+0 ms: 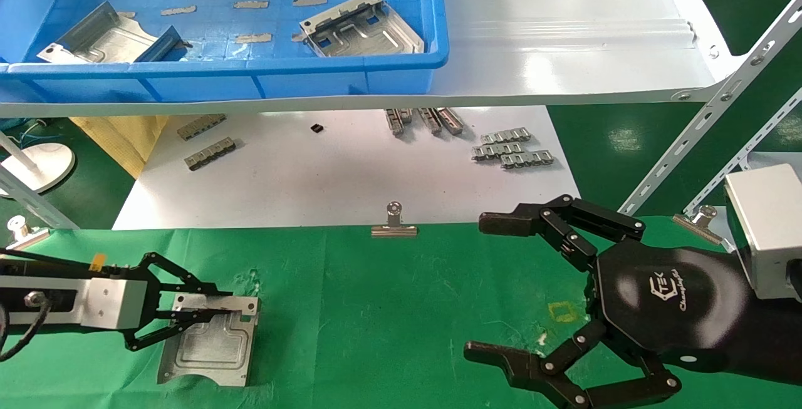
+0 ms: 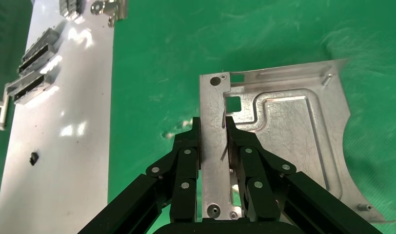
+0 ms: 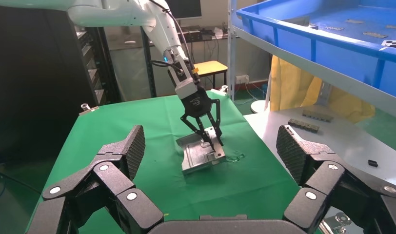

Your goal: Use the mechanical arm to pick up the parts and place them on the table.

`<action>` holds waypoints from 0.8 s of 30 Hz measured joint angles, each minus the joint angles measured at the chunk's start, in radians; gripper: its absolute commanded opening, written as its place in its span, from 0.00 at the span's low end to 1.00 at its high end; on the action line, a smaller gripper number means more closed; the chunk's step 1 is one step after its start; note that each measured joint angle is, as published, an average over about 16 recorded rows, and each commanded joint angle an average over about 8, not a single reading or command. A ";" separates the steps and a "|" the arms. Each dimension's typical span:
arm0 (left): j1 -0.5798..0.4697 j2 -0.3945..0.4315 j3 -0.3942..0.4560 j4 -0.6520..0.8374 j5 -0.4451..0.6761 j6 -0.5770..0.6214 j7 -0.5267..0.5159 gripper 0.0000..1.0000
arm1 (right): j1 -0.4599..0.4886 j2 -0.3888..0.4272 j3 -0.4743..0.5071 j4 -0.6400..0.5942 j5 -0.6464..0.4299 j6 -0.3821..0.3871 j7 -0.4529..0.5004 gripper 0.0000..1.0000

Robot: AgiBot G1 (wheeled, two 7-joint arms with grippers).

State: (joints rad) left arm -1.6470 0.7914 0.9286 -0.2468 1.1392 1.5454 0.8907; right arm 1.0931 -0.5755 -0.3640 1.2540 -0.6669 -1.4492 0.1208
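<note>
Worktop (image 1: 388, 309): wrinkled green cloth, yellow square mark near the right side, filling the near part of the head view.

White glossy surface (image 1: 338, 171): just beyond the cloth's far edge, carrying small items.

White shelf (image 1: 564, 39): above that surface, bearing a blue plastic tray (image 1: 351, 74) on its left half.

Right gripper (image 1: 495, 287): black hand with hexagonal palm, white logo and silver boxy wrist, hovering over the right side of the worktop; jaws spread wide, nothing between them; also seen in the right wrist view (image 3: 210, 146).

Left gripper (image 1: 216, 309): black linkage on a silver body, low over the near left of the worktop; jaws clenched on the folded rim of a stamped plate, fingers (image 2: 188, 146) pressed against either face of the rim.

Stamped plate on cloth (image 1: 210, 340): silver sheet metal with embossed stepped groove, resting on the worktop at near left, rim edge in the left jaws; same plate in the left wrist view (image 2: 284, 141) and right wrist view (image 3: 198, 153).

Two further plates in the tray: one at left (image 1: 109, 36), one toward the right wall (image 1: 360, 27), tilted.

Linked grey metal strips: pair at left (image 1: 210, 152), cluster at centre-right (image 1: 510, 149), on the white surface.

Silver binder clip (image 1: 393, 224): on the cloth's far edge, centre.

Small black piece (image 1: 317, 128): on the white surface.
</note>
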 measured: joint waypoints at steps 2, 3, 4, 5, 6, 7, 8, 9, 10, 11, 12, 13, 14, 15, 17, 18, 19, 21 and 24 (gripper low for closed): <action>-0.003 0.007 -0.002 0.021 -0.004 0.004 0.009 1.00 | 0.000 0.000 0.000 0.000 0.000 0.000 0.000 1.00; -0.004 0.010 -0.003 0.030 -0.007 0.007 0.010 1.00 | 0.000 0.000 0.000 0.000 0.000 0.000 0.000 1.00; -0.005 0.012 -0.004 0.038 -0.011 0.010 0.010 1.00 | 0.000 0.000 0.000 0.000 0.000 0.000 0.000 1.00; -0.005 0.014 -0.006 0.046 -0.016 0.014 0.007 1.00 | 0.000 0.000 0.000 0.000 0.000 0.000 0.000 1.00; -0.004 0.015 -0.008 0.052 -0.023 0.017 0.002 1.00 | 0.000 0.000 0.000 0.000 0.000 0.000 0.000 1.00; -0.003 0.015 -0.010 0.058 -0.031 0.021 -0.006 1.00 | 0.000 0.000 0.000 0.000 0.000 0.000 0.000 1.00; -0.002 0.015 -0.013 0.063 -0.040 0.024 -0.016 1.00 | 0.000 0.000 0.000 0.000 0.000 0.000 0.000 1.00; 0.000 0.014 -0.016 0.068 -0.049 0.028 -0.028 1.00 | 0.000 0.000 0.000 0.000 0.000 0.000 0.000 1.00; 0.003 0.014 -0.019 0.072 -0.058 0.031 -0.039 1.00 | 0.000 0.000 0.000 0.000 0.000 0.000 0.000 1.00; 0.006 0.012 -0.022 0.075 -0.068 0.035 -0.054 1.00 | 0.000 0.000 0.000 0.000 0.000 0.000 0.000 1.00; 0.009 0.011 -0.024 0.077 -0.079 0.039 -0.069 1.00 | 0.000 0.000 0.000 0.000 0.000 0.000 0.000 1.00; 0.013 0.009 -0.027 0.078 -0.090 0.043 -0.084 1.00 | 0.000 0.000 0.000 0.000 0.000 0.000 0.000 1.00; 0.017 0.007 -0.030 0.079 -0.100 0.047 -0.099 1.00 | 0.000 0.000 0.000 0.000 0.000 0.000 0.000 1.00; 0.021 0.004 -0.033 0.079 -0.111 0.049 -0.113 1.00 | 0.000 0.000 0.000 0.000 0.000 0.000 0.000 1.00; 0.029 -0.001 -0.038 0.079 -0.131 0.052 -0.140 1.00 | 0.000 0.000 0.000 0.000 0.000 0.000 0.000 1.00; 0.033 -0.003 -0.041 0.078 -0.141 0.053 -0.152 1.00 | 0.000 0.000 0.000 0.000 0.000 0.000 0.000 1.00; 0.036 -0.006 -0.044 0.077 -0.149 0.053 -0.162 1.00 | 0.000 0.000 0.000 0.000 0.000 0.000 0.000 1.00; 0.042 -0.010 -0.047 0.075 -0.161 0.054 -0.177 1.00 | 0.000 0.000 0.000 0.000 0.000 0.000 0.000 1.00; 0.047 -0.013 -0.051 0.072 -0.171 0.054 -0.190 1.00 | 0.000 0.000 0.000 0.000 0.000 0.000 0.000 1.00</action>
State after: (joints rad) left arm -1.5997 0.7781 0.8778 -0.1752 0.9684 1.5992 0.7009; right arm 1.0929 -0.5754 -0.3640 1.2538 -0.6668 -1.4490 0.1208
